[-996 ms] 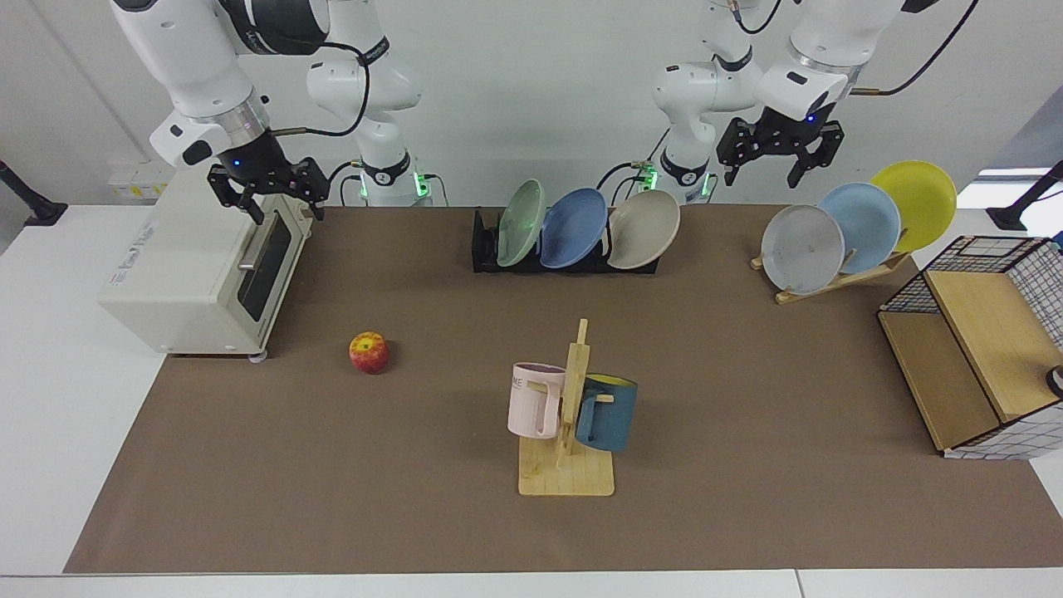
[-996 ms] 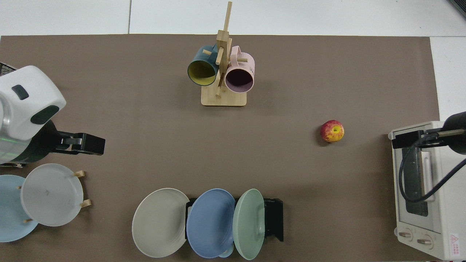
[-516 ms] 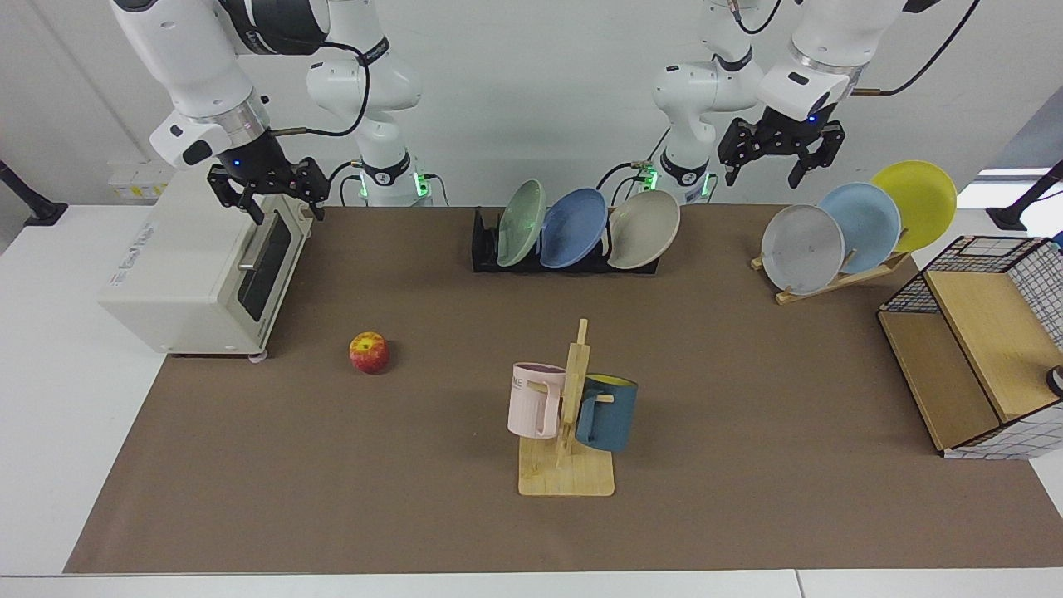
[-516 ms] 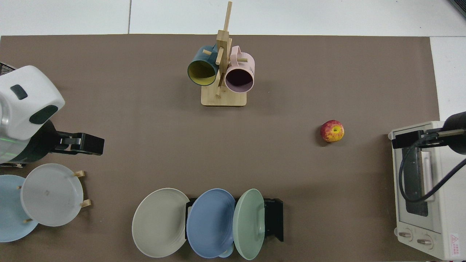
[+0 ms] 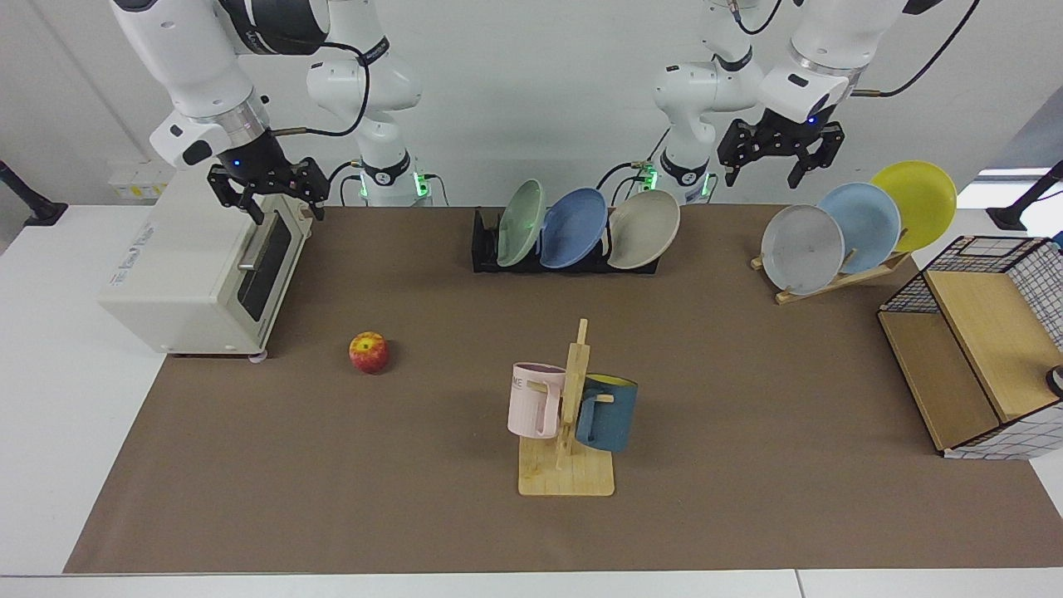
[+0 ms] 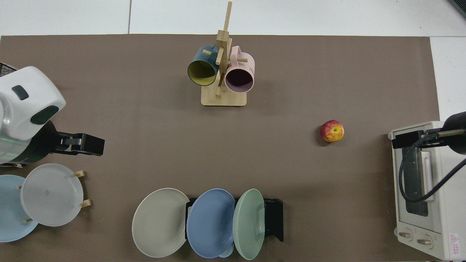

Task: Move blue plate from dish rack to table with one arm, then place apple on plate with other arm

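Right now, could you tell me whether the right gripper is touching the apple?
Apart. The facing view shows the right gripper hanging open above the toaster oven, with bare brown mat between it and the apple.

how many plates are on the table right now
6. Three lean in the black dish rack: green plate, blue plate, beige plate. Three stand in the wooden rack: grey plate, sky-blue plate, yellow plate. None seems hidden.
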